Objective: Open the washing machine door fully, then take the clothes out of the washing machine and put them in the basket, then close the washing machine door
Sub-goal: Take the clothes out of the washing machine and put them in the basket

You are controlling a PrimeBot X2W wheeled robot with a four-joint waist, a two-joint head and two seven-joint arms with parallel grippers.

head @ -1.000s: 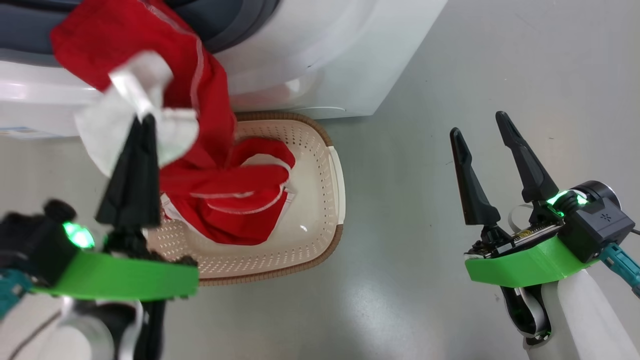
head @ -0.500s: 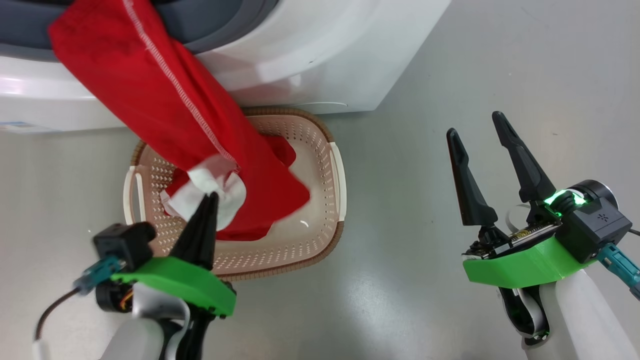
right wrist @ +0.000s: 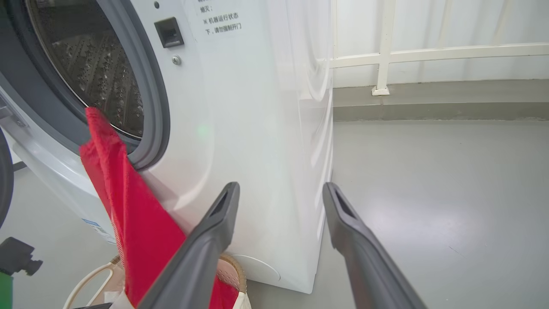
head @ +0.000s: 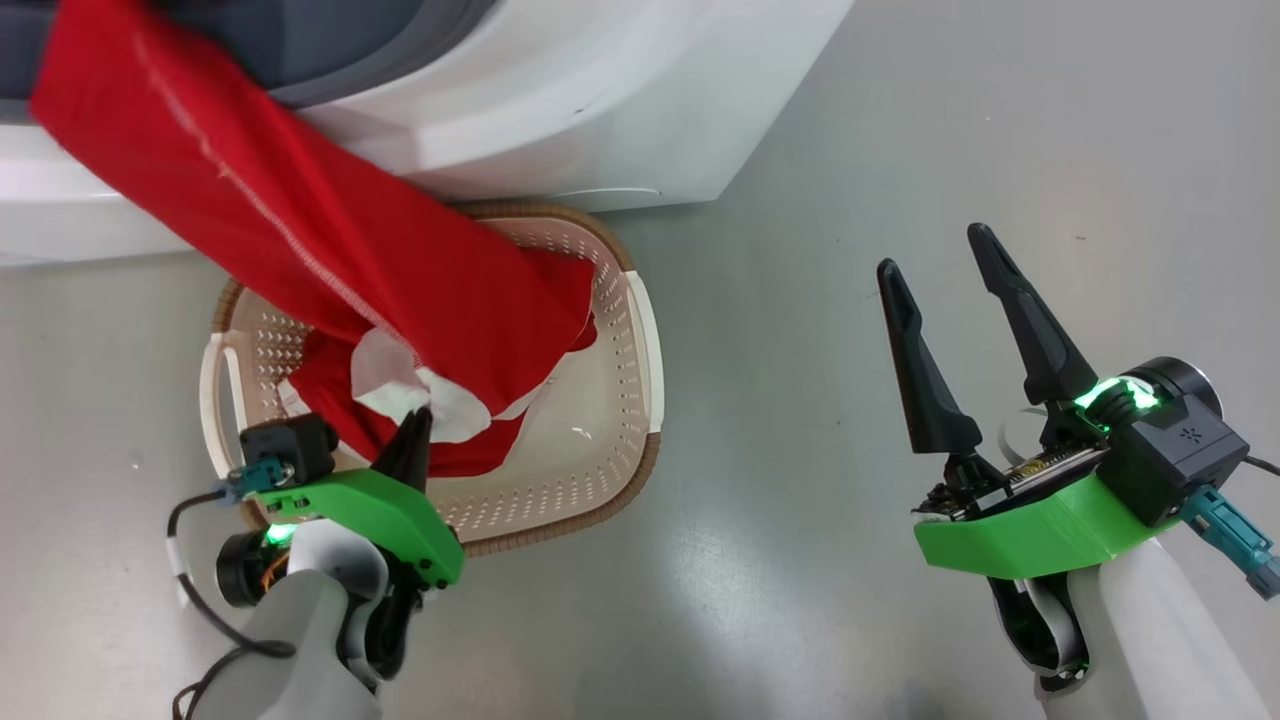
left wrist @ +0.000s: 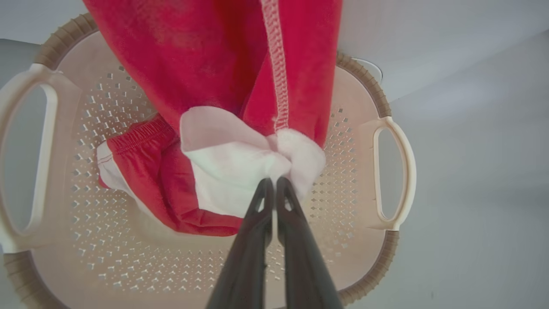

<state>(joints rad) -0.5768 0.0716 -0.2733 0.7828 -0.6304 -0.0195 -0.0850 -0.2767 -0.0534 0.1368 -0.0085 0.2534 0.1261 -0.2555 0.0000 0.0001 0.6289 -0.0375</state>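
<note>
A long red garment of the clothes (head: 330, 260) stretches from the washing machine (head: 600, 90) drum opening down into the basket (head: 640, 340). My left gripper (head: 418, 418) hangs over the basket's near side, shut on that garment's white end (left wrist: 240, 163). A second red piece with white trim (left wrist: 141, 171) lies on the basket (left wrist: 364, 223) bottom. My right gripper (head: 930, 250) stands open and empty over the floor, well right of the basket. The right wrist view shows its fingers (right wrist: 214, 231) spread before the washing machine (right wrist: 240, 107), with the steel drum (right wrist: 94, 73) uncovered.
The basket sits on grey floor (head: 900, 120) right against the washer's front. A white railing (right wrist: 429, 53) and a low kerb run behind the machine. Open floor lies to the right and in front of the basket.
My left gripper has come down from the drum opening to the basket's near side, dragging the red garment further out. The right gripper has stayed open in place.
</note>
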